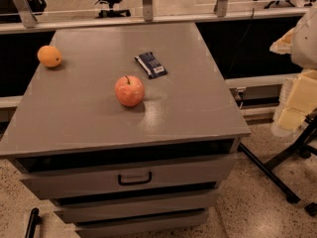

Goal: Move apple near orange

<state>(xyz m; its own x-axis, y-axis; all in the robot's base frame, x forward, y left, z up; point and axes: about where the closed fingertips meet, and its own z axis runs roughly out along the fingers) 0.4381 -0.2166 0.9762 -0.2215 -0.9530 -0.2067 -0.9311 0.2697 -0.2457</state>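
The apple [130,90] is red-pink with yellowish patches and a short dark stem. It sits near the middle of the grey cabinet top [89,118]. The orange [49,56] is small, round and plain orange, and rests near the far left edge of the top, well apart from the apple. My gripper [296,105] shows as pale cream and white parts at the right edge of the view. It is off the cabinet, to the right of it, far from both fruits, with nothing seen in it.
A dark blue snack packet [151,65] lies on the top, just behind and right of the apple. The cabinet has drawers with a dark handle [134,178]. A black stand leg [270,170] crosses the floor at right. A rail and office chairs stand behind.
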